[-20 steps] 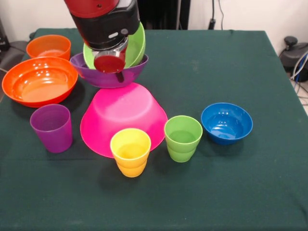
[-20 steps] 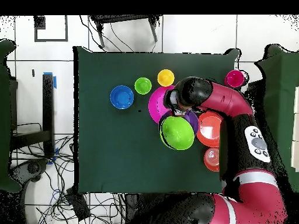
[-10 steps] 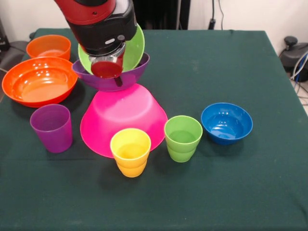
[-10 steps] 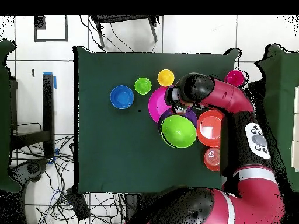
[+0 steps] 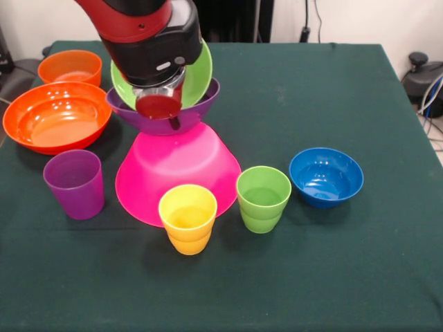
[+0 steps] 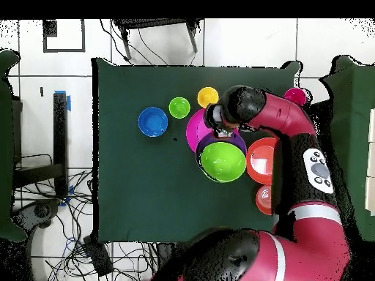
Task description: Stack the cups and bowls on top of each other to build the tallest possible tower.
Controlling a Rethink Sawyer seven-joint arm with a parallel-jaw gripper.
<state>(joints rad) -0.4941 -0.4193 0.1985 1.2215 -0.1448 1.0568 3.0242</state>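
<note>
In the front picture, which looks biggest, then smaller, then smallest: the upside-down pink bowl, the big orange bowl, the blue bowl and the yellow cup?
1. Upside-down glossy pink plastic bowl
2. Large glossy orange plastic bowl
3. Small glossy blue plastic bowl
4. Small ribbed yellow plastic cup, though it sits nearest the camera, so it looks bigger.

2 cameras. The front view looks down at a slant across the green counter (image 5: 332,277), close in. The overhead view looks straight down from high up, taking in the whole counter (image 6: 132,183) and surrounding floor (image 6: 44,117). Both share the counter top.
</note>
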